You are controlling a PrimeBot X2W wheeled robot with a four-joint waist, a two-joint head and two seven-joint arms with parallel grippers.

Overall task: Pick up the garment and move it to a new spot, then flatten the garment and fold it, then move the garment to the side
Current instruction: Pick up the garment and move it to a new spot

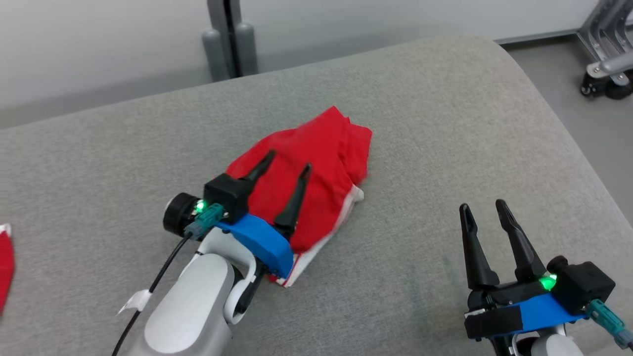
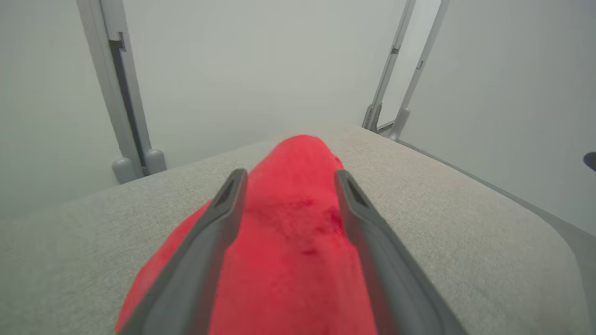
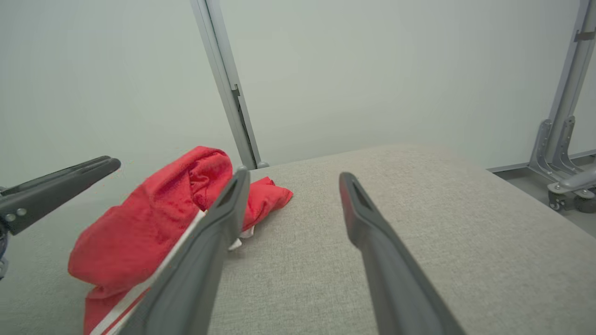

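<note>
Both pairs of jaws stand spread, neither closed on anything.

At the far left edge of the head view a second red cloth (image 1: 5, 262) is cut off by the frame, so its shape cannot be told. Next comes the left gripper (image 1: 288, 163), its two dark fingers apart and lying over the garment (image 1: 326, 143). The garment is a red, loosely bunched heap near the middle of the grey cushion (image 1: 445, 123), with white striped trim (image 1: 341, 220) along its near edge. Its near end is hidden under the gripper's blue collar (image 1: 259, 242). A white tag (image 1: 136, 300) hangs on the black cable (image 1: 168, 262) beside the left forearm; it is too small to read.

In the left wrist view, red fabric (image 2: 293, 242) lies between and below the fingers; whether they touch it is hard to make out.

Further right, the right gripper (image 1: 482, 206) hangs over bare cushion, well apart from the garment. In the right wrist view, its own finger (image 3: 209, 251) covers part of the garment (image 3: 153, 214).

At the upper right, a wheeled metal frame (image 1: 606, 69) is cut off.
</note>
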